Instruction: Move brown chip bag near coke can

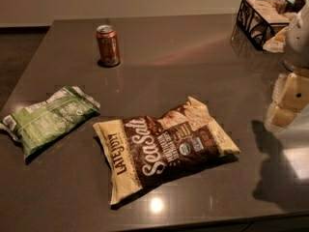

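Large crinkly dark-brown chip bag (pixel 166 149) lies flat on the dark glossy counter (pixel 193 62), toward 6 o'clock. Small upright reddish-brown soda can (pixel 107 45) stands at the bag's 11 o'clock, well apart. Cream gripper (pixel 288 103) is at the 3 o'clock edge. Released or clenched: cannot tell.

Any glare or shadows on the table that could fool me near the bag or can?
Camera view: dim, warm light; a bright glare spot lies on the glossy dark table in front of the crinkly dark-brown chip bag; the small reddish-brown soda can reflects faintly below itself; a dark shadow lies below the cream gripper at the right edge.
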Controlling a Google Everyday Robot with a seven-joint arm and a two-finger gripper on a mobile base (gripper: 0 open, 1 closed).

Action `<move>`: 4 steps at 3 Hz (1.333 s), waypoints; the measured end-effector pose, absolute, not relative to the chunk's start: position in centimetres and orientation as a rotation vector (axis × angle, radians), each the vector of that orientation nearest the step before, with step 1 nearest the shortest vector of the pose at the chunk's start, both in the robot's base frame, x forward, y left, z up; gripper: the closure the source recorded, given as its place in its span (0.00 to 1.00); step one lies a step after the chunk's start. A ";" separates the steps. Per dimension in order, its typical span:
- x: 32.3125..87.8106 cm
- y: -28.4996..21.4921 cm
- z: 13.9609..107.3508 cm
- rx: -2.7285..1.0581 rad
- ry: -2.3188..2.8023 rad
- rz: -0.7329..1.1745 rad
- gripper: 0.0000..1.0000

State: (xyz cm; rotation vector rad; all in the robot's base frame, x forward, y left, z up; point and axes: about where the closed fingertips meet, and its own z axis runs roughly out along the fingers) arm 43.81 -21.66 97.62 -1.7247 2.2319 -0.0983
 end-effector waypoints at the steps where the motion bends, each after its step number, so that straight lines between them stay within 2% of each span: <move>1: 43.8 -21.7 97.6 -1.725 2.232 -0.099 0.00; 2: 43.7 -20.3 97.0 -1.769 2.191 -0.081 0.00; 4: 43.1 -14.2 92.5 -1.979 2.008 0.001 0.00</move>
